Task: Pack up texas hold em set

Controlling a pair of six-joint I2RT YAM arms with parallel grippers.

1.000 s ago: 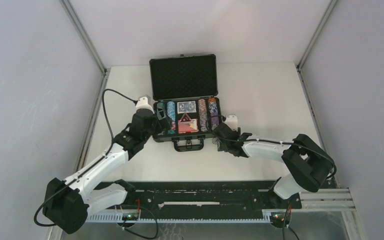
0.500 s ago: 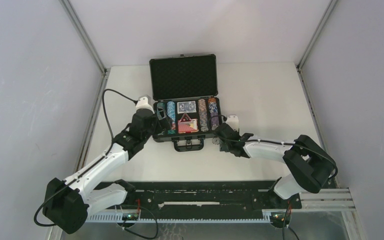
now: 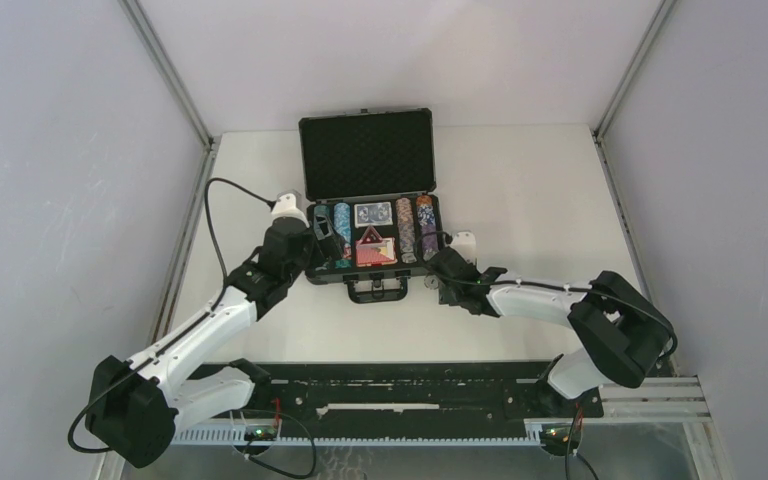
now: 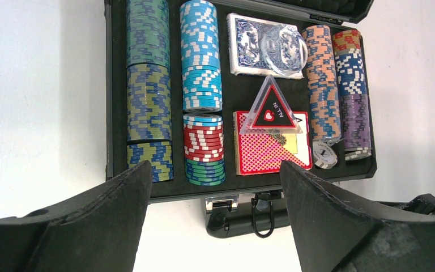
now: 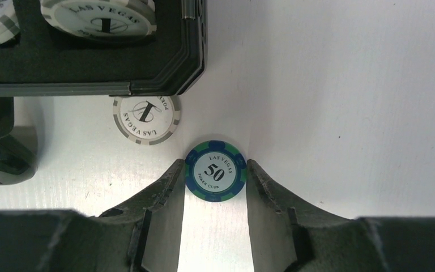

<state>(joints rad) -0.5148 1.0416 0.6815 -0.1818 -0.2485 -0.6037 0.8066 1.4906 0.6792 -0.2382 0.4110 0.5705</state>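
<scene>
Currently briefcase point(image 4: 109, 113) holds chips point(image 4: 201, 56), decks point(image 4: 260, 154); right tool point(image 5: 215, 177) pinches blue-green chip point(image 5: 214, 170); left tool point(image 4: 215, 173) gapes empty.

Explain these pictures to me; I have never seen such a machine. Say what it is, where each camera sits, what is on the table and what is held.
The machine is a left arm and a right arm bolted side by side, each ending in a two-finger gripper. The wide picture comes from a fixed camera above and behind them; the other two from cameras on the wrists. On the table stands an open black briefcase with rows of poker chips, a blue deck, a red deck and a triangular ALL IN button. The left gripper hangs open above the case's left side, empty. The right gripper has its fingers against both sides of a blue-green 50 chip flat on the table beside the case; a white chip lies nearby.
</scene>
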